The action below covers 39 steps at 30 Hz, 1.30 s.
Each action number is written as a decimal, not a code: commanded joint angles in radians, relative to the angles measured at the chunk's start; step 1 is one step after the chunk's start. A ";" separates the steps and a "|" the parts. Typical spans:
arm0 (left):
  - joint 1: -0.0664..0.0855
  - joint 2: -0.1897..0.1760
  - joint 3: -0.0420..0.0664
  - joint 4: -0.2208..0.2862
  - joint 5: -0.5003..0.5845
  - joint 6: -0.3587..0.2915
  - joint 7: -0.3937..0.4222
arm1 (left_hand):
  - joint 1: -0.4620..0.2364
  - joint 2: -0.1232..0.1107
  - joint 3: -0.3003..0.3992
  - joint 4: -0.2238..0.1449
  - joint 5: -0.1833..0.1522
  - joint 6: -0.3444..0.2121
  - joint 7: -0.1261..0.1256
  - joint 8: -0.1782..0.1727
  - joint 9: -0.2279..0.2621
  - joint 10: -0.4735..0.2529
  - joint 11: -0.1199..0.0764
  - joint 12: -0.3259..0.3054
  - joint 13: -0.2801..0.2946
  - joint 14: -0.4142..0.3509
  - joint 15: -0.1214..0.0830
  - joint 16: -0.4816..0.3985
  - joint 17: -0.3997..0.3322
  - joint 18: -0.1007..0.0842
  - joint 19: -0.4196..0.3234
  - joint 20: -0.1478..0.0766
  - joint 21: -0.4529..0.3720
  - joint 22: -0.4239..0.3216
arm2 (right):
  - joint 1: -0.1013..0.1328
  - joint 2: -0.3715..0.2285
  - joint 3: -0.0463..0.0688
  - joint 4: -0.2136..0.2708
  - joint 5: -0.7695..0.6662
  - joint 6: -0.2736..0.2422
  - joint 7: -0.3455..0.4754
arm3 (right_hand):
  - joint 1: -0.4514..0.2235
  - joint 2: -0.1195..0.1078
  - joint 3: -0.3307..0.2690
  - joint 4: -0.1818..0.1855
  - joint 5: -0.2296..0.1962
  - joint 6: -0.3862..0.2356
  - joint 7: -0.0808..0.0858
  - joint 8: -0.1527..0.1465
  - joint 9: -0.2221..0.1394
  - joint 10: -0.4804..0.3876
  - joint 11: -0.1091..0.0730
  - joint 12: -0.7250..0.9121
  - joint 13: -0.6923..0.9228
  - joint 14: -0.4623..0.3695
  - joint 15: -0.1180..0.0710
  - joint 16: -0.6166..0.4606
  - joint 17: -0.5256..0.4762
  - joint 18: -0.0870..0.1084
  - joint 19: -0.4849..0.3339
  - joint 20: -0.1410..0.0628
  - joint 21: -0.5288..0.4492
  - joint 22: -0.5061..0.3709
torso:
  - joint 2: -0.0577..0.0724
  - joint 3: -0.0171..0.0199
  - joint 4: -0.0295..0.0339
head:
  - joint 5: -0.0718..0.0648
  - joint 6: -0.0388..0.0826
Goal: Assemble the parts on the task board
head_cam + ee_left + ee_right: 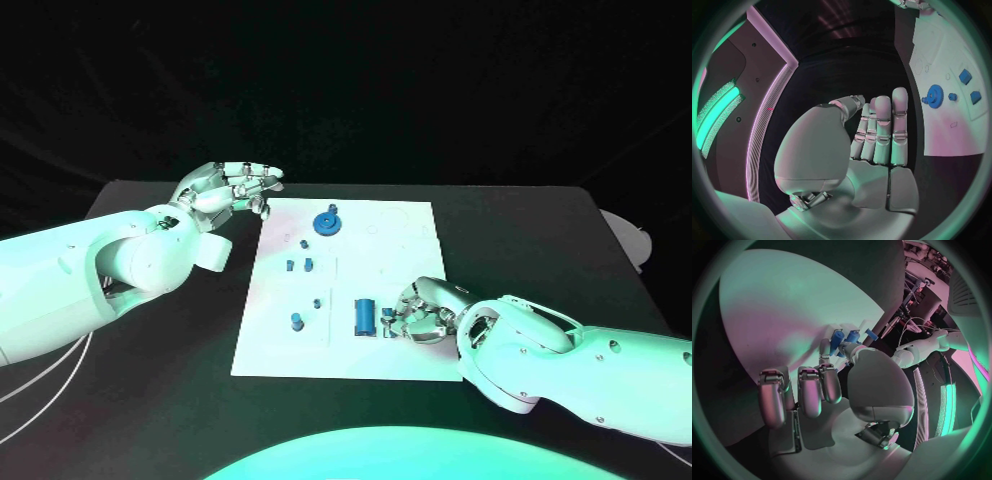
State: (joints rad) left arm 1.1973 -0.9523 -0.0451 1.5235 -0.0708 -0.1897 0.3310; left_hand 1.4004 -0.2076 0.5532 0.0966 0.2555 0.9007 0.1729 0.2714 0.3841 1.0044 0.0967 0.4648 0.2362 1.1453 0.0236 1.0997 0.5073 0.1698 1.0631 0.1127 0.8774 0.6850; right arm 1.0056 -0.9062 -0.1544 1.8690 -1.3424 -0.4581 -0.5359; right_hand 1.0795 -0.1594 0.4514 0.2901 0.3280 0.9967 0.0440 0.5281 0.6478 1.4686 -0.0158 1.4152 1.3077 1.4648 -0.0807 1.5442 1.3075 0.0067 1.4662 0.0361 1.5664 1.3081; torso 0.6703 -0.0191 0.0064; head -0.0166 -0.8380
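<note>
Right hand reaching at blue cylinder on white board; left hand idle, holding nothing.

Silver right hand [423, 313] hovers over the white rectangular task board [404, 225], fingers curled just beside the upright-lying blue plastic cylinder part [365, 316]; can't tell if it grips anything. The cylinder looks small, light, rigid and probably slick, so pinch it across its sides. Silver left hand [231, 187] hovers off the board's far left corner, fingers apart and empty, near the blue toothed gear [327, 221].
</note>
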 commanded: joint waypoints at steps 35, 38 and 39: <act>0.000 0.001 0.001 -0.001 0.004 0.014 0.006 | 0.001 0.014 -0.002 0.004 0.006 -0.001 -0.001 0.006 0.001 -0.011 0.003 0.009 0.002 -0.008 -0.001 0.001 -0.002 0.015 0.007 -0.002 -0.006 -0.002 | -0.007 -0.063 -0.001 0.057 -0.036 0.016 0.049 | 0.026 -0.012 -0.115 -0.013 -0.088 -0.004 0.005 -0.010 -0.008 0.019 -0.006 -0.004 0.158 0.089 -0.001 -0.007 0.183 -0.007 0.105 -0.009 0.004 0.263 | 0.000 0.0005 0.0000 | 0.002 0.000; 0.000 0.001 0.001 -0.002 0.004 0.014 0.006 | 0.001 0.014 -0.002 0.004 0.006 -0.001 -0.001 0.006 0.001 -0.011 0.003 0.009 0.002 -0.008 -0.001 0.001 -0.002 0.015 0.007 -0.002 -0.006 -0.002 | -0.007 -0.063 -0.002 0.056 -0.036 0.020 0.048 | 0.029 -0.012 -0.115 -0.013 -0.088 -0.004 0.005 -0.010 -0.008 0.018 -0.006 -0.005 0.158 0.089 -0.002 -0.007 0.182 -0.007 0.105 -0.009 0.004 0.263 | 0.000 0.0008 -0.0001 | 0.002 0.000; 0.000 0.001 0.001 -0.002 0.004 0.014 0.006 | 0.001 0.014 -0.002 0.004 0.006 -0.001 -0.001 0.006 0.001 -0.011 0.003 0.009 0.002 -0.008 -0.001 0.001 -0.002 0.015 0.007 -0.002 -0.006 -0.002 | -0.007 -0.064 -0.002 0.055 -0.036 0.021 0.047 | 0.029 -0.012 -0.115 -0.013 -0.088 -0.004 0.005 -0.010 -0.008 0.018 -0.006 -0.005 0.158 0.089 -0.002 -0.007 0.182 -0.007 0.105 -0.009 0.004 0.263 | 0.000 0.0003 -0.0001 | 0.002 -0.001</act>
State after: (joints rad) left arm 1.1971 -0.9527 -0.0451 1.5204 -0.0708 -0.1896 0.3305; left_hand 1.4053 -0.2028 0.5532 0.0966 0.2555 0.9007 0.1729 0.2714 0.3841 1.0007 0.1003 0.4704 0.2369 1.1453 0.0236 1.0997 0.5062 0.1697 1.0631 0.1127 0.8774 0.6840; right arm 0.9999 -0.9695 -0.1556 1.9240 -1.3663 -0.4621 -0.4988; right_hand 1.0967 -0.1727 0.3432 0.2785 0.2455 0.9946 0.0486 0.5125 0.6398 1.4686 -0.0158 1.4085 1.3074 1.4648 -0.0806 1.5402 1.3081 0.0066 1.4662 0.0361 1.5664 1.3076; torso 0.6698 -0.0183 0.0054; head -0.0142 -0.8377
